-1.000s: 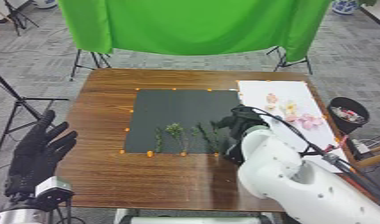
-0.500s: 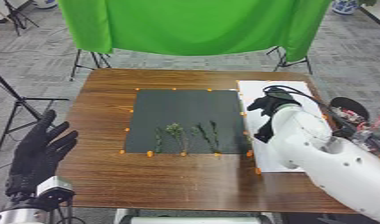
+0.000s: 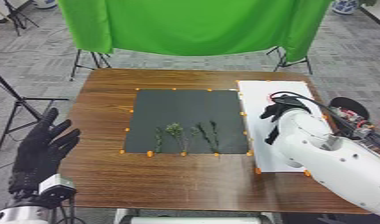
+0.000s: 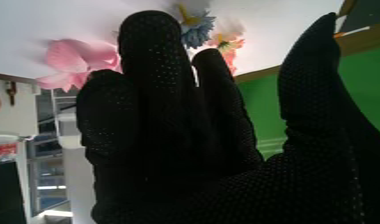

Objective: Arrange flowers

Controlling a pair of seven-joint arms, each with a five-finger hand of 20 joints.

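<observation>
It can be judged that only the first part of the arranging is done. On the dark square (image 3: 186,107), which is placed on the brown bench (image 3: 169,187), a few green stems (image 3: 175,131) are laid in the part nearest to the robot. They are lying roughly side by side, with narrow spaces between them, and one is more bushy than the others. No blossom is seen above or among them.

The coloured flowers are thus left to be arranged. In the right wrist view, a pink flower (image 4: 69,59), a blue flower (image 4: 197,31) and a pale flower (image 4: 226,44) are seen on the white sheet (image 3: 268,161), which is placed beside the dark square. Whether more are covered by the glove cannot be told.

The right hand (image 3: 287,107) is held over this sheet, close to the flowers. Its fingers are rather straight and its thumb is kept wide apart from them; nothing is seen to be gripped. Whether any petal is touched cannot be said with certainty. The left hand (image 3: 35,155) is held at the left side of the bench, with its fingers extended and with nothing in it.

Probably a flower should next be picked, then carried to the stems, so that a bouquet is formed.
</observation>
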